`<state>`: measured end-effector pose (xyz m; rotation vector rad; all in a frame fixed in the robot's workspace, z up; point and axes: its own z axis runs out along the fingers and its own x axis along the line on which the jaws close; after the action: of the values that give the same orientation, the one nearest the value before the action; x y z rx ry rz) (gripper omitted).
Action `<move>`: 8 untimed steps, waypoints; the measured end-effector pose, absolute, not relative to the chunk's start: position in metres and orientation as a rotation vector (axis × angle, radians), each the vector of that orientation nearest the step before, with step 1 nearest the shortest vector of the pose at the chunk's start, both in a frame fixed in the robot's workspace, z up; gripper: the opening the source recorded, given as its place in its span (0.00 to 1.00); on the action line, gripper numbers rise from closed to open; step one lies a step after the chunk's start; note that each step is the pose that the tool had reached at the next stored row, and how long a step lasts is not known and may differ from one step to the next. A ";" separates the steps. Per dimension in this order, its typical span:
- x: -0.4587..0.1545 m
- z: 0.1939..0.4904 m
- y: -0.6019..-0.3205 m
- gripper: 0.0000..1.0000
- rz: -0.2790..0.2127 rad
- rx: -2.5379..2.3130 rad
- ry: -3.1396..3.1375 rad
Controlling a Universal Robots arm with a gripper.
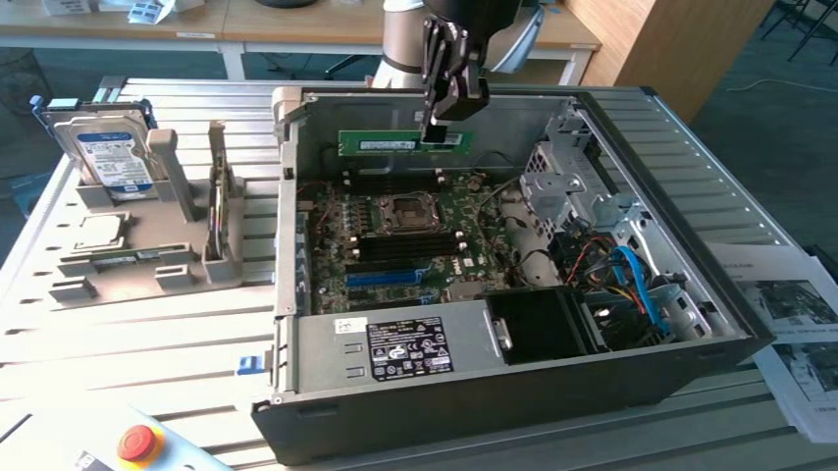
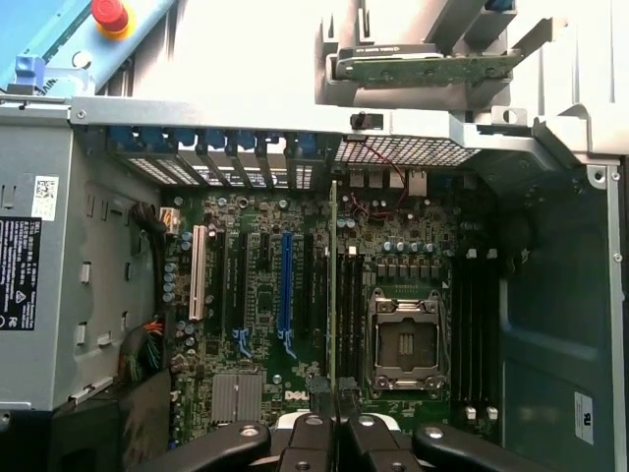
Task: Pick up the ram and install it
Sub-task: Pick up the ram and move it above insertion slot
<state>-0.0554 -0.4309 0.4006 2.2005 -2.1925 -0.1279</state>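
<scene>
End effector (image 1: 442, 132) is nearly closed, pinching the ram (image 1: 392, 143) by its upper long edge. The grip sits toward the stick's end on the exterior view's right, not at the middle.

The ram hangs level with its contact edge down, above the open PC case (image 1: 524, 392) and clear of the motherboard (image 1: 452, 231). It is not seated. Holding it by the top edge leaves the bottom edge free to enter a slot.

In the wrist view the ram (image 2: 333, 285) reads edge-on as a thin line running out from the end effector (image 2: 335, 405). It lies parallel to the black DIMM slots (image 2: 351, 305) just beside the CPU socket (image 2: 403, 339). So orientation looks matched to the slots. I judge it slightly off to one side of them, but can't tell which slot it is over.

The case lies on its side mid-counter with the panel off, so the board faces up for a vertical insert. The PSU (image 1: 392, 348) sits at the case's near wall, well apart from the stick.

A grey parts fixture (image 1: 171, 265) stands toward the counter (image 1: 131, 343) edge on the exterior view's left. It holds the hard drive (image 1: 112, 152) upright, probably so parts present a graspable edge. The E-stop button (image 1: 137, 442) is at the counter's near corner on that side.

Off-centre grip could tilt the stick under insertion load, in my judgement.
</scene>
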 end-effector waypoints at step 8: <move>-0.053 0.397 -0.431 0.12 -0.128 2.201 -2.192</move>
<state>-0.0527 -0.4309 0.3968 2.2006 -2.1925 -0.1280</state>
